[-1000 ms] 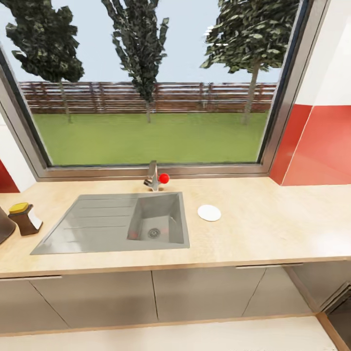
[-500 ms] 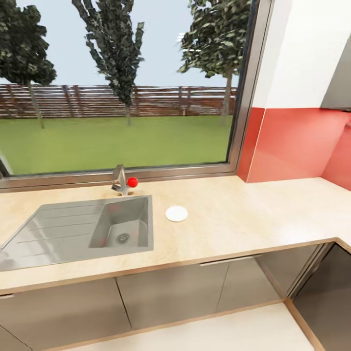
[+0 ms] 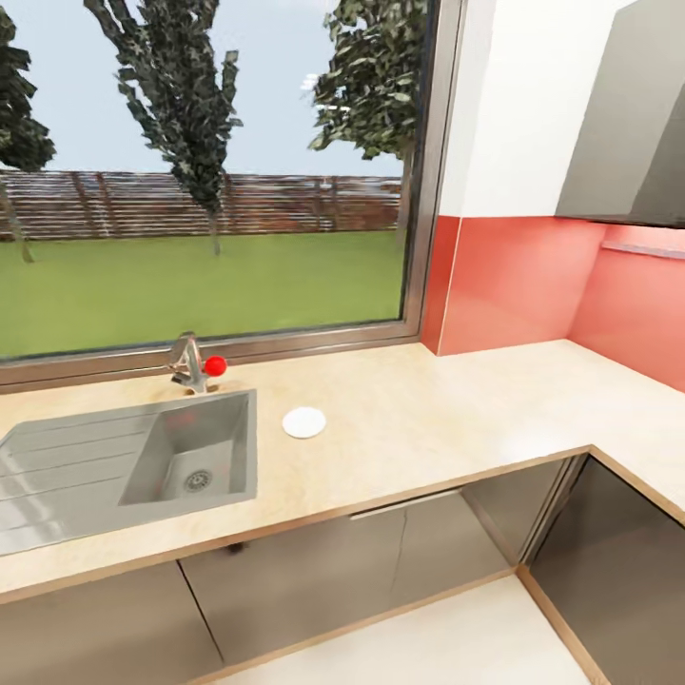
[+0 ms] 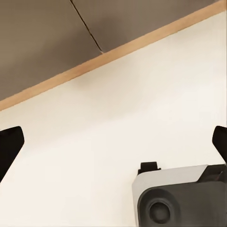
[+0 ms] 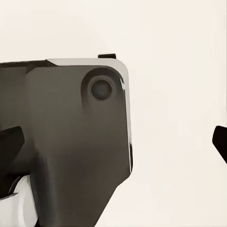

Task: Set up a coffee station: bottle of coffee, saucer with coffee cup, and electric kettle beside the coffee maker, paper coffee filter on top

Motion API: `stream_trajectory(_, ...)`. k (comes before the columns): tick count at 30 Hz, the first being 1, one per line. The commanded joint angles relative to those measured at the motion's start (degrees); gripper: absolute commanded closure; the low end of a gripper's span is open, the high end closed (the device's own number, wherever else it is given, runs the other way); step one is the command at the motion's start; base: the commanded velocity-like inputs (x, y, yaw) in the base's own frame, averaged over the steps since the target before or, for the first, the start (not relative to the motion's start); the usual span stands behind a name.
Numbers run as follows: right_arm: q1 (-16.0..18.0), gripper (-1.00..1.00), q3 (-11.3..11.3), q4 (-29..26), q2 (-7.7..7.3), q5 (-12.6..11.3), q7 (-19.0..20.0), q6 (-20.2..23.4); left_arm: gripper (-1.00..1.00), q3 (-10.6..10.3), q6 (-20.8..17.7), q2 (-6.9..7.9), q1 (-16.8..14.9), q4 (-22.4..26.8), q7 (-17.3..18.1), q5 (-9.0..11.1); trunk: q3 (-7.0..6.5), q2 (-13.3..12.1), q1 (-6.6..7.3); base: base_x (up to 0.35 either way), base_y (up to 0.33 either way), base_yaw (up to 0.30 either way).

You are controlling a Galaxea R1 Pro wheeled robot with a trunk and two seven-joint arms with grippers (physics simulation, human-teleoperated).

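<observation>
- The left claw (image 4: 113, 142) stands with its two dark fingertips (image 4: 10, 144) far apart at the edges of the left wrist view, nothing between them; it hangs over the pale floor (image 4: 118, 104).
- Below it in that view sits a part of the robot's base (image 4: 182, 196), grey-white with a round dark socket, and beyond the floor runs a wooden plinth strip (image 4: 113, 52) under the grey cabinet fronts (image 4: 47, 38).
- The right claw (image 5: 113, 142) also stands apart, its dark fingertips (image 5: 9, 142) at either edge of the right wrist view with nothing held; a dark rounded piece of the robot's body (image 5: 66, 142) lies between it and the pale floor (image 5: 179, 71).
- In the head view the light wooden desk (image 3: 457, 419) runs under the window (image 3: 209, 171) and turns a corner at the right against the red backsplash (image 3: 514, 276).
- The saucer (image 3: 304, 422), a small white disc, lies flat on the desk just beside the right rim of the sink (image 3: 57, 476), apart from it.
- The tap (image 3: 190, 363) with a red knob (image 3: 215, 364) stands behind the sink basin, near the window sill.
- A grey wall cabinet (image 3: 628, 124) hangs above the corner at the right.
</observation>
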State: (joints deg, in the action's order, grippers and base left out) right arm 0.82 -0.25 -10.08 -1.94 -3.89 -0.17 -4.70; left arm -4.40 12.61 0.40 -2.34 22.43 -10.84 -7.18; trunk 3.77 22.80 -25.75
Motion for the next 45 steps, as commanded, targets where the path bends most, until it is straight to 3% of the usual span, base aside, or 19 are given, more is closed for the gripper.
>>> stream_trajectory(1, 0.06, -1.0, 0.03, 0.06, 0.01, -0.41, -0.01, -0.23, -1.0, -0.35, 0.04, 0.04, -0.04, -0.01, -0.58, -0.55, 0.05, 0.12, -0.03, 0.0, -0.24, -0.178)
stream_trajectory(14, 0.06, -1.0, 0.16, 0.06, 0.27, -0.41, -0.04, -0.22, -1.0, -0.35, 0.04, 0.04, -0.04, -0.01, -0.58, -0.54, -1.08, 0.12, -0.03, 0.047, -0.261, -0.018)
stream_trajectory(30, 0.06, -1.0, 0.16, 0.06, 0.35, -0.39, -0.09, -0.22, -1.0, -0.32, 0.04, 0.04, -0.04, -0.01, -0.58, -0.47, -2.51, 0.12, -0.03, 0.089, -0.259, 0.099)
stream_trajectory(45, 0.06, -1.0, 0.16, 0.06, 0.35, -0.38, -0.09, -0.22, -1.0, -0.26, 0.13, 0.04, -0.04, -0.01, -0.58, -0.47, -3.82, 0.12, -0.03, 0.016, -0.038, 0.108)
